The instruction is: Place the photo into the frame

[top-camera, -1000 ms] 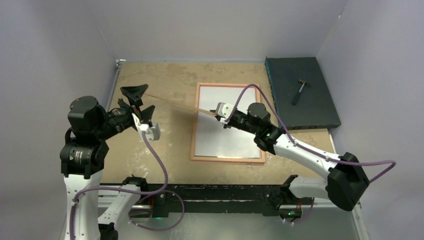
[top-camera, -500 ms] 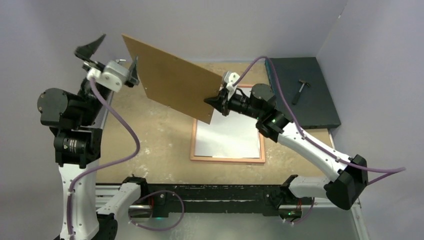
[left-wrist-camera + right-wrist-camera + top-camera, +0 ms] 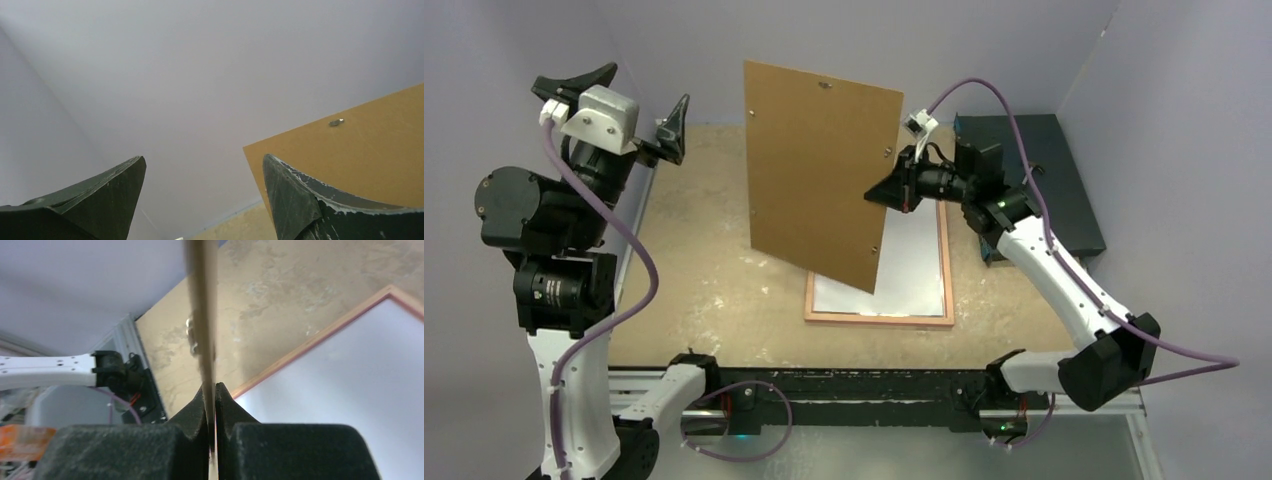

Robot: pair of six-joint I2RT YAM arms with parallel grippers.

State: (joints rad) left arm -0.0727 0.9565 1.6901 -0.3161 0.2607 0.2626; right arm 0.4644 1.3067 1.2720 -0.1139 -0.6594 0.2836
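Brown board stands near-upright over the table, pinched at its R edge by the right gripper. In the wrist view the black foam pads press tight on the thin sheet, seen edge-on.

The board hides the upper L part of the frame from the overhead cam. Its lowest corner hangs over the frame's L side; contact w/ it can't be told. The frame lies flat at mid-table, rectangular, w/ thin pinkish-tan rails. The photo lies inside it, plain white side up, smooth and flat, no picture showing.

The left gripper is up high at far L by the pale lilac wall. Its dark fingers are spread wide w/ nothing betw. them, well apart from the board. Its own cam catches the board's top corner behind one finger.

Table top is sandy, mottled and scuffed. A dark rectangular box sits at the rear R corner, partly behind the right arm. The board is matte and stiff, w/ small metal tabs on its face.

Count: one board, one frame, one photo, one box, at least four tabs in view, two purple cables, one per arm.
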